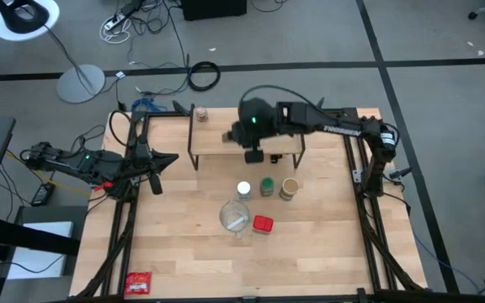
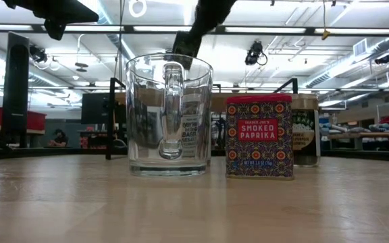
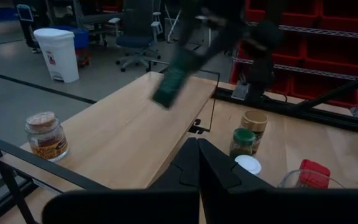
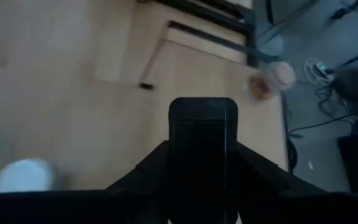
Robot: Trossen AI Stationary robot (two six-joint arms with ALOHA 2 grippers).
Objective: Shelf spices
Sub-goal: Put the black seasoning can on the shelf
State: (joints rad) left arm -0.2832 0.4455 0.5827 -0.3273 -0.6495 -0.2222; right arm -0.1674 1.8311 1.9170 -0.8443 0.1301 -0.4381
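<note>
Motion blur obscures the dark green rectangular tin (image 3: 171, 84), which is pinched by the right gripper (image 3: 179, 59) above the light wood shelf (image 3: 129, 124); the left gripper (image 3: 197, 158) is pressed together at the table's left edge.

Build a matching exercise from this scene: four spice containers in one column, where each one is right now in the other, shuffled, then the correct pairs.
Things:
1. dark green tin
2. tiny brownish jar
3. red tin
4. white-lidded jar

Places:
A. on the table, beside the clear glass mug
B. standing on the shelf, at one end
C. held in the right gripper, above the shelf
D. on the table, next to the green-lidded jar

Pairs: 1-C, 2-B, 3-A, 4-D
</note>
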